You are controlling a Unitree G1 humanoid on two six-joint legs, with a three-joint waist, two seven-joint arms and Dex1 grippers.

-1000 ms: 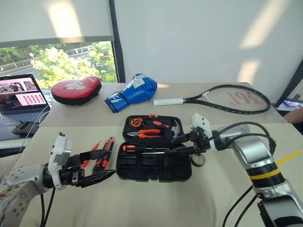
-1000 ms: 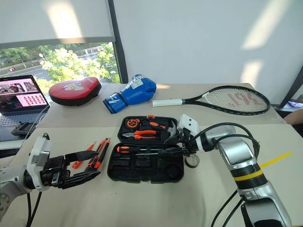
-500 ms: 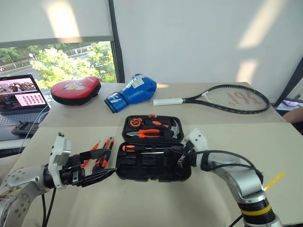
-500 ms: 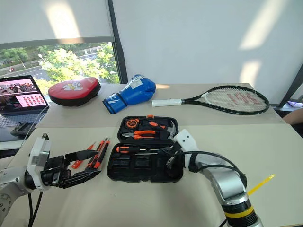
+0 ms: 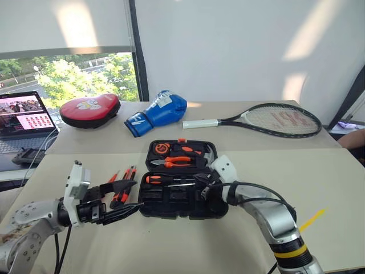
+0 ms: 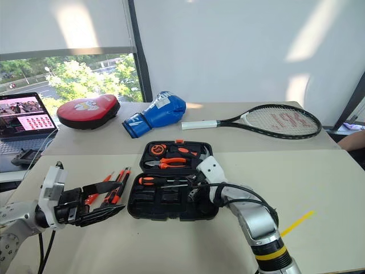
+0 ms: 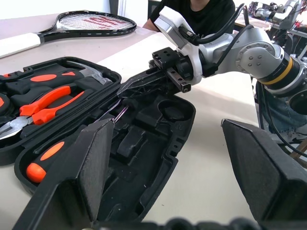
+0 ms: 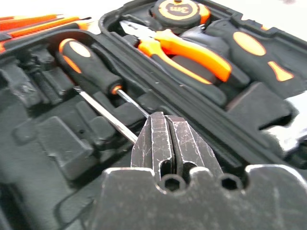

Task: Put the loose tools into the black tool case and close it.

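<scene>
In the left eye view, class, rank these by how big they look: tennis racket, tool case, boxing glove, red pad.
1. Tennis racket, longest.
2. Tool case.
3 and 4. Boxing glove and red pad look much alike; I would not rank them.

The case sits nearer the camera, which enlarges it.

The right arm (image 5: 272,212) is a jointed tube of silver-grey metal, ringed near the elbow by a black band with a yellow stripe; black cables loop free along it. A white plastic housing caps its wrist. Its right claw (image 8: 165,139) is two flat black fingers, scuffed pale along the edges, rising from a black block with a row of round screw holes. The left arm (image 5: 28,220) is silver-grey too, with a white box at the wrist and black cables trailing below. Its left claw (image 5: 121,200) has broad, matt black, wedge-shaped fingers (image 7: 91,163).
</scene>
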